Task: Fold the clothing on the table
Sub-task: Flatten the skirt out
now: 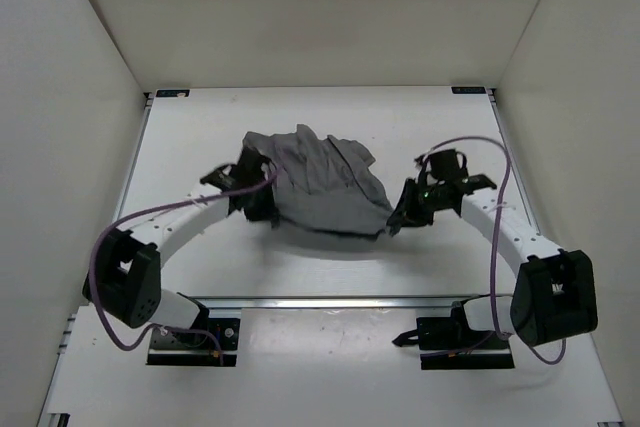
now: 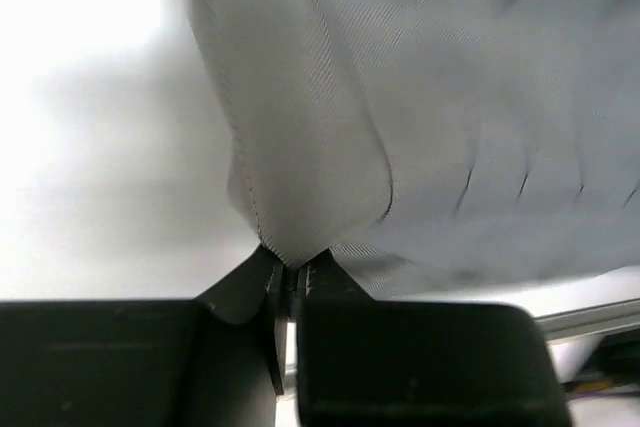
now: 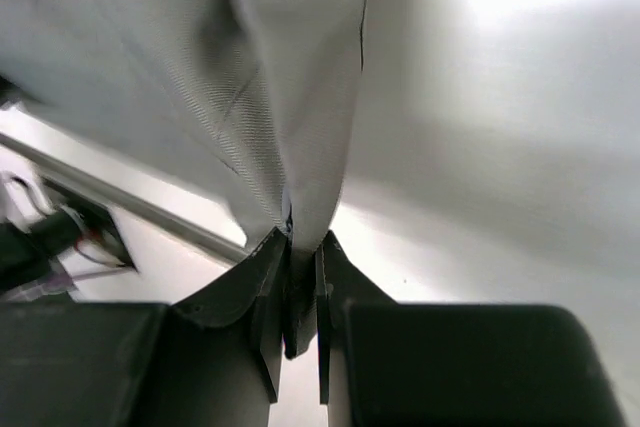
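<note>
Left gripper (image 2: pixel 290 275) is clamped on a thin fold of the clothing (image 1: pixel 320 182), which hangs bunched over the middle of the surface (image 1: pixel 190 137); right gripper (image 3: pixel 298 252) pinches its opposite edge. Pull apart too hard and you risk either pinch slipping.

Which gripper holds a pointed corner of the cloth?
Both grippers: the cloth narrows to a tip at each.
</note>
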### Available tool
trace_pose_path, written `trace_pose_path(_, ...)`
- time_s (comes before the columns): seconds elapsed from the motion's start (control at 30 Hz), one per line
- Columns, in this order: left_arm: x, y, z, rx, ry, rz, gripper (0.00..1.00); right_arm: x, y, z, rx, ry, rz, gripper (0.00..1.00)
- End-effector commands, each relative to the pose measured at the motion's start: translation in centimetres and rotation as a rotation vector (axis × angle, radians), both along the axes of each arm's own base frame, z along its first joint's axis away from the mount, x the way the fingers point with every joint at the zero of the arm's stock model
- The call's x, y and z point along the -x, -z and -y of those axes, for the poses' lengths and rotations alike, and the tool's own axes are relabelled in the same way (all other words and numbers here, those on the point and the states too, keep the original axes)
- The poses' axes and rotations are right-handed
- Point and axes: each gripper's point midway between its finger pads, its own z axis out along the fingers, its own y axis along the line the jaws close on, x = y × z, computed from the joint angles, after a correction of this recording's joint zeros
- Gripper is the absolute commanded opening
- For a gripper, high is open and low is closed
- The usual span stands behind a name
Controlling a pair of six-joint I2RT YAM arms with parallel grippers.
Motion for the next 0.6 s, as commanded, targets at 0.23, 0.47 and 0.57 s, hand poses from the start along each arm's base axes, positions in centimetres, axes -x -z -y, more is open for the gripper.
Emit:
trace_pose_path(0.23, -7.5, -27.9, -2.9, 0.295, -0.197, 0.631, 0.0, -7.4, -23.2, 3.7, -0.17, 0.099, 0.58, 0.0)
trace_pose_path(0.47, -5.2, -33.6, -2.8, 0.399, -0.153, 0.733, 0.0, -4.0, -28.4, 0.4, -0.34, 0.011, 0.638, 0.0)
trace_pose_path(0.57, -8.0, -34.4, -1.9, 0.419, -0.115, 0.72, 0.0, -6.9, -28.8, -1.1, -0.36, -0.025, 0.649, 0.0)
